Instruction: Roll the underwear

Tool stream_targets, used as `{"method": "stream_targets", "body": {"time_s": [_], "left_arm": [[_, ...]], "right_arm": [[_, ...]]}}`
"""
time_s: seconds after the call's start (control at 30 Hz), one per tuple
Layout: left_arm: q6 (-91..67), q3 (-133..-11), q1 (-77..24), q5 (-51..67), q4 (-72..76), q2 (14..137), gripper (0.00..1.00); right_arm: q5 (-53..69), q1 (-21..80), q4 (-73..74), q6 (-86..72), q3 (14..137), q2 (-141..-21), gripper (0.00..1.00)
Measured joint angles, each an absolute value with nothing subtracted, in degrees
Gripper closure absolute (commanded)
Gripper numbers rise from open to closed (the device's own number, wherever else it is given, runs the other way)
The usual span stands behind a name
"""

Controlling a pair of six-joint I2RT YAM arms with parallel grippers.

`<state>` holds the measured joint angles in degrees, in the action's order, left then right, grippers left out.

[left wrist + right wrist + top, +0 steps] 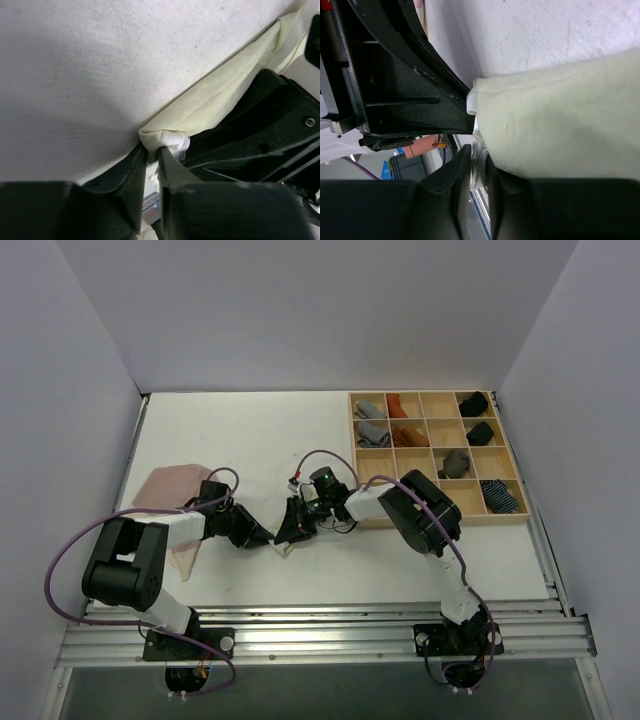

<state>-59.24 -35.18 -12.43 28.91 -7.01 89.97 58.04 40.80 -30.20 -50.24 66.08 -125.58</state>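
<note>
The pale yellow-green underwear (210, 100) lies bunched on the white table between my two grippers; in the top view only a sliver of it (286, 551) shows under them. My left gripper (154, 156) is closing on its folded end with the white band. My right gripper (479, 165) is shut on the edge of the same underwear (560, 130), facing the left one. In the top view the left gripper (266, 536) and the right gripper (290, 532) almost touch. The dusty pink underwear (168, 485) lies flat at the left, partly under my left arm.
A wooden grid tray (432, 512) stands at the right with grey, rust, black and blue-striped rolls (498, 496) in its compartments. The metal rail (330, 620) runs along the near table edge. White walls enclose the table.
</note>
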Motion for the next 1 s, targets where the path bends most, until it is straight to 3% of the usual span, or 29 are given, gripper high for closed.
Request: {"method": "stream_targets", "body": {"time_s": [0.13, 0.2, 0.43, 0.63, 1.0], "left_arm": [[-59.37, -35.7, -12.67, 29.43, -6.87, 91.09, 0.94], [-59.27, -36.29, -12.75, 29.41, -7.35, 91.44, 0.97], [-56.71, -39.86, -13.74, 27.05, -13.23, 91.94, 0.98], [-54.74, -43.42, -14.17, 23.62, -20.75, 91.94, 0.98], [-53.34, -47.97, -14.81, 21.85, -33.74, 93.8, 0.98]], "right_arm": [[57.93, 40.77, -28.14, -48.62, 66.57, -125.43, 0.7], [57.39, 40.77, -25.61, -46.85, 67.61, -124.86, 0.66], [47.53, 41.43, -10.74, -36.62, 71.24, -119.83, 0.61], [28.03, 46.15, 2.0, -26.7, 75.68, -113.16, 0.61], [5.63, 62.57, 3.55, -18.35, 73.6, -105.95, 0.61]]}}
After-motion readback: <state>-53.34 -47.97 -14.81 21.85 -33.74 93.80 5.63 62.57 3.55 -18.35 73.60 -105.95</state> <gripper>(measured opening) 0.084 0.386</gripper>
